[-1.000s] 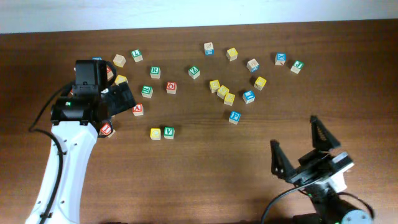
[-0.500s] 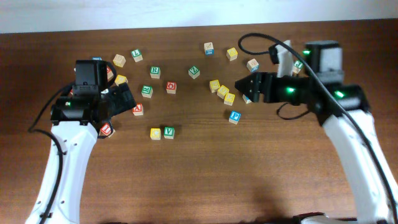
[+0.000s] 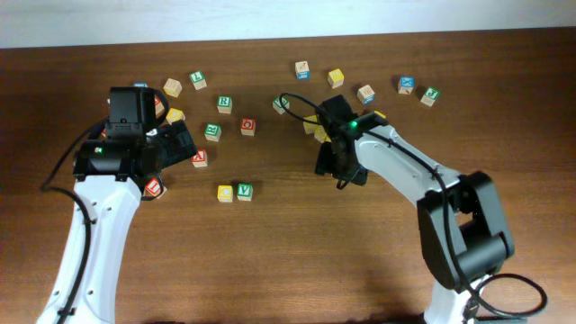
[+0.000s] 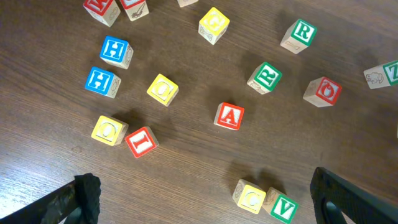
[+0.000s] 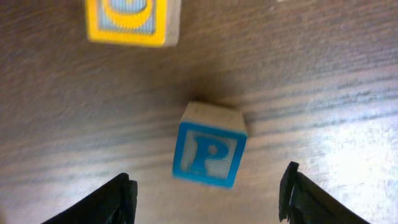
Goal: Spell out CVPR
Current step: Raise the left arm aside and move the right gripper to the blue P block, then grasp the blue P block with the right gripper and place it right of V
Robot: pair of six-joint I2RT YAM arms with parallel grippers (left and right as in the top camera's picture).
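While the left fingers [image 4: 78,198] gape, we see one square wooden P cube [image 5: 208,152] between the parted right fingers [image 5: 117,200].

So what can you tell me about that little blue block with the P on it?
The P block is a small pale wooden cube; its top face is blue with a P on a lighter panel. It sits flat on the dark wooden table, slightly askew, touching no other block. The right hand hangs over it, fingers open on either side, clear of its sides.
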